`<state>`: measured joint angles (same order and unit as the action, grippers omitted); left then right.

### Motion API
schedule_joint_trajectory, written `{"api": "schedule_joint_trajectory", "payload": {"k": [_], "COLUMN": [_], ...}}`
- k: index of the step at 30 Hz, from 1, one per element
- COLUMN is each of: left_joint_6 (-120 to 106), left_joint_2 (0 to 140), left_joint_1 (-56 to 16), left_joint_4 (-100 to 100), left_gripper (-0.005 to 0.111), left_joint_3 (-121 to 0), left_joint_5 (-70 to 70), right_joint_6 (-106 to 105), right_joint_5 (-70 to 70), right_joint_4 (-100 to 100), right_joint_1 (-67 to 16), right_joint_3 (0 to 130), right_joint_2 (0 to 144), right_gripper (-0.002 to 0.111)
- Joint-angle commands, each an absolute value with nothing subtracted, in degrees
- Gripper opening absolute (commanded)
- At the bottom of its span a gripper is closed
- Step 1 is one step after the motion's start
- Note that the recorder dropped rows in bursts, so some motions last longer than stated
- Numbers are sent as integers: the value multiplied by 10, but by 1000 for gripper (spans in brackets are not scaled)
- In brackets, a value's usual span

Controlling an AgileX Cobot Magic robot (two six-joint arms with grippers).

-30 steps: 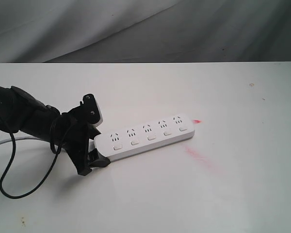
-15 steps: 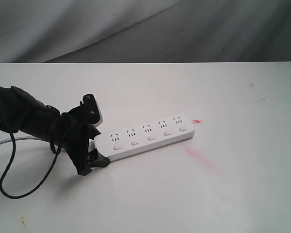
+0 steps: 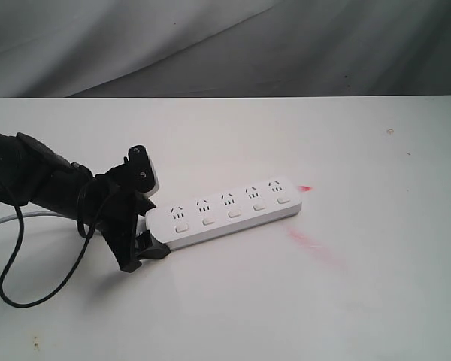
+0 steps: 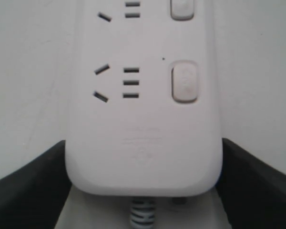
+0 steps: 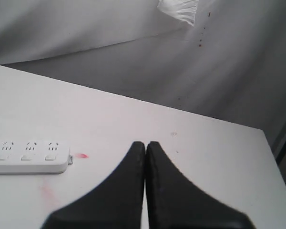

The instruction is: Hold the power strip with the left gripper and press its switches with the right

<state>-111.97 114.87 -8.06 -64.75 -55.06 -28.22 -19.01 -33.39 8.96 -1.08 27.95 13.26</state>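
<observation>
Power strip (image 3: 229, 212) lies flat on the white table (image 3: 361, 301), its cord end pinched between the jaws of the left gripper (image 3: 149, 218), while the right gripper (image 5: 145, 148), jaws pressed together, hangs well apart beyond its other end.

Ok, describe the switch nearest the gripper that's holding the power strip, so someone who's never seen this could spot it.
On the white table lies a long white power strip, its cord end clamped between the black jaws of the left gripper. Five switches run along its camera-facing edge; the target switch is the last in that row, right beside the jaws.
</observation>
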Motion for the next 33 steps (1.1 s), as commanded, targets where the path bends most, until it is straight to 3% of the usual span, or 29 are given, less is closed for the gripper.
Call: {"api": "schedule_joint_trajectory", "payload": {"k": [1,9,16,20,24,27,33], "left_joint_6": [-1127,-1128,-1128,-1128,-1128,-1128,-1128], "left_joint_2": [1153,1153,1153,1153,1153,1153,1153], "left_joint_1": [-79,-79,-79,-79,-79,-79,-79], "left_joint_4": [-625,-625,-625,-625,-625,-625,-625], "left_gripper": [68,68,68,68,68,68,68], "left_joint_3": [-549,-549,-549,-549,-549,-549,-549], "left_joint_5": [-257,-257,-257,-257,-257,-257,-257], "right_joint_6": [-190,-131,-142,-218,-364,-475,-549], "right_joint_5": [-353,-363,-408,-352,-330,-347,-446], "right_joint_4": [67,73,71,100,254,366,376], "right_joint_1": [-6,-23,-148,-212,-242,-241,-241], "right_joint_3": [361,431,449,448,448,452,548], "right_joint_2": [230,389,506,557,607,644,718], "right_gripper": [0,0,0,0,0,0,0]}}
